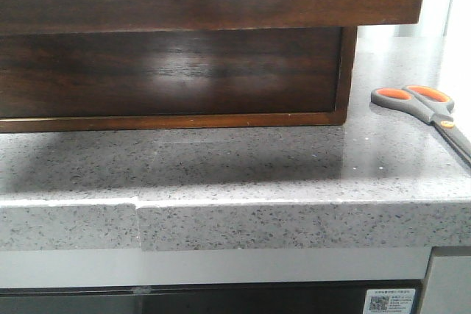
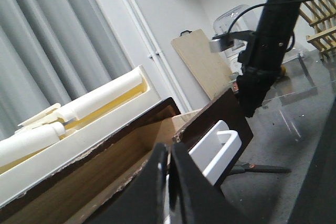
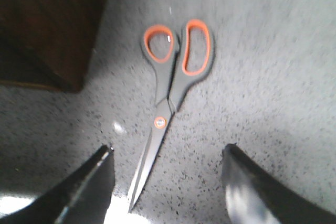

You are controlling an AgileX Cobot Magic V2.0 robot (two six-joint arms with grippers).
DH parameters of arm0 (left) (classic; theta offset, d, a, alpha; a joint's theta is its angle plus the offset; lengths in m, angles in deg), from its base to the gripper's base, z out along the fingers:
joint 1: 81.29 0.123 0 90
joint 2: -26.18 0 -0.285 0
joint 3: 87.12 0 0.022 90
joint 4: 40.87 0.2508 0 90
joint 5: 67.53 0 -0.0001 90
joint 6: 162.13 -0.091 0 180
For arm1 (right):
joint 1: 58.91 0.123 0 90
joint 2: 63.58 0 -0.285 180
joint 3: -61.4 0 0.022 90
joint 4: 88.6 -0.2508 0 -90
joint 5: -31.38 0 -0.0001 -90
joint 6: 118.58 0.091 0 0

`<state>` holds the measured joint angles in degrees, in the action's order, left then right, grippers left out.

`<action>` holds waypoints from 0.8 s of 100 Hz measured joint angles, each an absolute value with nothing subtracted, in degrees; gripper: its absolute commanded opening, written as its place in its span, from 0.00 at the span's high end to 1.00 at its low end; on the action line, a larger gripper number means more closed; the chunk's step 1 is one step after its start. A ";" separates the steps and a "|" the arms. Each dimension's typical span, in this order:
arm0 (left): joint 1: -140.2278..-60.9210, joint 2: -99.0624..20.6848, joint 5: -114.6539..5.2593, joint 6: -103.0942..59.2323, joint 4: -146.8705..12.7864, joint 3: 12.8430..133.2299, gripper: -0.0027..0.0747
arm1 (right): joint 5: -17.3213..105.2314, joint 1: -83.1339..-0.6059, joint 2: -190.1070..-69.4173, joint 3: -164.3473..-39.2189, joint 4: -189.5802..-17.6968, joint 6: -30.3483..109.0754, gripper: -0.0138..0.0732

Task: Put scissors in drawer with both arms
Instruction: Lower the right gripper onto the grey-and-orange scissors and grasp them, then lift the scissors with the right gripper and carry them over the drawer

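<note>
Right gripper (image 3: 167, 182) hangs w/ jaws spread wide over the scissors (image 3: 172, 85), lined up for a grab. Scissors lie flat on tabletop (image 1: 243, 163), just right of the drawer (image 1: 169, 71). Left gripper (image 2: 169, 182) is pinched together by drawer's open top, prob. holding it out. White handle (image 2: 218, 150) nearby; nothing blocks the scissors.

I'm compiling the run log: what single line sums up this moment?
scissors: flat on counter, untouched | right gripper: open above blades | left gripper: shut, by drawer

A kitchen: speckled stone counter (image 1: 243, 167) (cutting board (image 2: 202, 61) against wall).
</note>
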<state>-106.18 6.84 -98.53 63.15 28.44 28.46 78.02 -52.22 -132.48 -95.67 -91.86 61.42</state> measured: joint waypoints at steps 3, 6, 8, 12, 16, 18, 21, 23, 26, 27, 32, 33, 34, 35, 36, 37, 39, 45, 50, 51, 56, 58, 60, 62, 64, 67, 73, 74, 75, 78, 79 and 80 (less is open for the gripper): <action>-106.18 6.84 -98.65 63.13 28.44 28.46 0.99 | 80.01 -52.22 -134.71 -97.48 -91.86 61.77 0.37; -106.18 6.84 -98.65 63.26 28.44 28.44 0.99 | 81.86 -52.22 -137.41 -99.22 -91.86 61.77 0.37; -106.18 6.84 -98.65 63.26 28.44 28.44 0.99 | 83.15 -52.22 -138.98 -100.44 -91.86 61.77 0.37; -106.18 6.84 -98.75 63.37 28.44 28.33 0.99 | 85.47 -52.22 -141.44 -102.60 -91.86 61.77 0.37; -106.18 6.84 -98.67 63.38 28.44 28.33 0.99 | 87.01 -52.22 -144.07 -104.29 -91.86 61.77 0.37; -106.18 6.84 -98.67 63.38 28.44 28.33 0.99 | 87.68 -52.22 -145.28 -104.75 -91.86 61.77 0.37; -106.18 6.84 -98.67 63.47 28.44 28.33 0.99 | 88.39 -52.22 -146.78 -105.62 -91.86 61.77 0.37; -106.18 6.84 -98.67 63.47 28.44 28.33 0.99 | 88.57 -52.22 -147.81 -106.01 -91.86 61.77 0.37; -106.18 6.84 -98.67 63.47 28.44 28.33 0.99 | 89.06 -52.22 -149.08 -106.38 -91.97 61.77 0.37; -106.18 6.84 -98.67 63.47 28.44 28.33 0.99 | 89.24 -52.22 -149.67 -106.36 -91.98 61.77 0.37; -106.18 6.84 -98.67 63.47 28.44 28.33 0.99 | 89.83 -52.22 -151.59 -106.60 -92.45 61.77 0.37; -106.18 6.84 -98.67 63.47 28.44 28.33 0.99 | 89.85 -52.22 -151.84 -106.60 -92.46 61.77 0.37; -106.18 6.84 -98.67 63.47 28.44 28.33 0.99 | 89.98 -52.22 -152.33 -106.60 -92.59 61.77 0.37; -106.18 6.84 -98.67 63.47 28.44 28.33 0.99 | 89.96 -52.22 -152.57 -106.60 -92.57 61.77 0.37; -106.18 6.84 -98.67 63.47 28.44 28.33 0.99 | 90.10 -52.22 -153.03 -106.60 -92.68 61.77 0.37; -106.18 6.84 -98.67 63.47 28.44 28.33 0.99 | 90.10 -52.22 -153.26 -106.60 -92.71 61.77 0.37; -106.18 6.84 -98.67 63.47 28.44 28.33 0.99 | 90.20 -52.22 -153.91 -106.60 -92.81 61.77 0.37; -106.18 6.84 -98.67 63.47 28.44 28.33 0.99 | 90.19 -52.22 -155.48 -106.60 -92.93 61.77 0.37; -106.18 6.84 -98.67 63.47 28.44 28.33 0.99 | 89.97 -52.22 -156.87 -106.60 -92.93 61.77 0.37; -106.18 6.84 -98.67 63.47 28.44 28.33 0.99 | 89.98 -52.22 -157.04 -106.60 -92.93 61.77 0.37; -106.18 6.84 -98.67 63.47 28.44 28.33 0.99 | 89.85 -52.22 -158.10 -106.60 -92.93 61.77 0.37; -106.18 6.84 -98.67 63.47 28.44 28.33 0.99 | 89.74 -52.22 -158.54 -106.60 -92.93 61.77 0.37; -106.18 6.84 -98.67 63.47 28.44 28.33 0.99 | 89.74 -52.22 -158.96 -106.60 -92.93 61.77 0.37; -106.18 6.84 -98.67 63.47 28.44 28.33 0.99 | 89.74 -52.22 -159.36 -106.60 -92.93 61.77 0.37; -106.18 6.84 -98.67 63.47 28.44 28.33 0.99 | 89.62 -52.22 -159.76 -106.60 -92.93 61.77 0.37; -106.18 6.84 -98.67 63.47 28.44 28.33 0.99 | 89.50 -52.22 -160.26 -106.60 -92.93 61.77 0.37; -106.18 6.84 -98.67 63.47 28.44 28.33 0.99 | 89.35 -52.22 -161.29 -106.63 -92.93 61.77 0.37; -106.18 6.84 -98.67 63.47 28.44 28.33 0.99 | 89.35 -52.22 -161.36 -106.74 -92.74 61.77 0.37; -106.18 6.84 -98.67 63.47 28.44 28.33 0.99 | 89.35 -52.22 -161.34 -106.74 -92.80 61.77 0.37; -106.18 6.84 -98.67 63.47 28.44 28.33 0.99 | 89.35 -52.22 -161.66 -107.00 -92.80 61.77 0.37; -106.18 6.84 -98.67 63.47 28.44 28.33 0.99 | 89.35 -52.22 -161.62 -107.08 -92.80 61.77 0.37; -106.18 6.84 -98.67 63.47 28.44 28.33 0.99 | 89.35 -52.22 -161.82 -107.13 -92.80 61.77 0.37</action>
<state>-106.18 6.84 -98.67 63.47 28.44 28.33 89.35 -52.22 -161.82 -107.13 -92.80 61.77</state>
